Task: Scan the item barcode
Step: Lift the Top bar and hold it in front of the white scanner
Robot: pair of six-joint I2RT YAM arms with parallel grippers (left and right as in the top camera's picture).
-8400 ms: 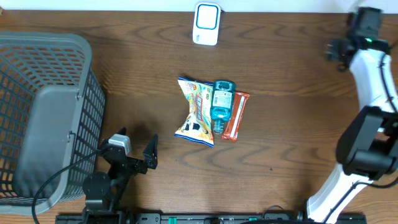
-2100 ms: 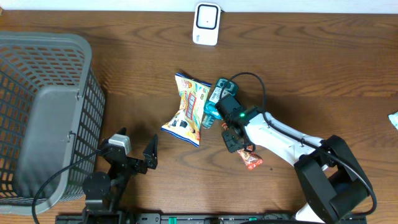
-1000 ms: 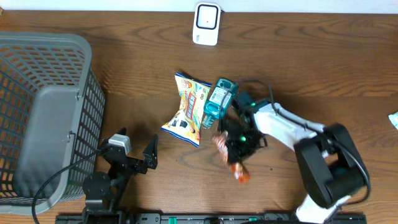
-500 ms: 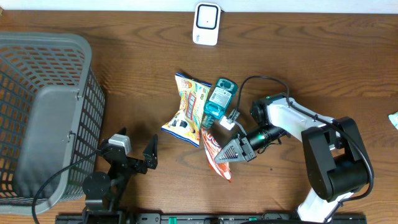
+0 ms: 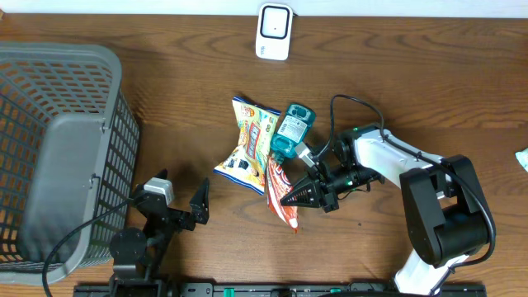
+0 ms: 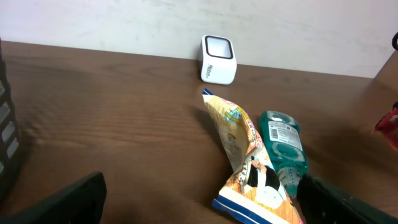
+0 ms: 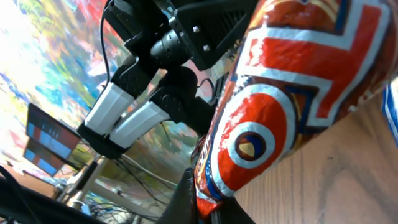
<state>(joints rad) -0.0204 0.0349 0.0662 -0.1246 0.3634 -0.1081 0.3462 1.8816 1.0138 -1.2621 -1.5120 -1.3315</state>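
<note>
Jaws of the right gripper [image 5: 290,198] are clamped tight on the lower half of a snack packet [image 5: 277,186], and those of the left gripper [image 5: 181,183] stand wide apart with nothing between them. The right arm [image 5: 388,157] reaches in well above the table from the near right corner, its white link stretched leftward and the wrist turned so the fingers point left along the table [image 5: 396,82].

The snack packet is long, narrow and crumpled, red-orange with white bands and blue edging, and it fills the right wrist view. It hangs tilted, well nearer the robot than the scanner [image 5: 274,31] and almost straight in front of it. Whether its lower tip touches the wood cannot be told.

Between it and the scanner lie a teal bottle [image 5: 290,130] and, at the bottle's left, a yellow chip bag [image 5: 250,144]; the packet's upper end sits just beside both. Far left of the scanner stands a grey basket [image 5: 58,148], with the left gripper by its near corner.
</note>
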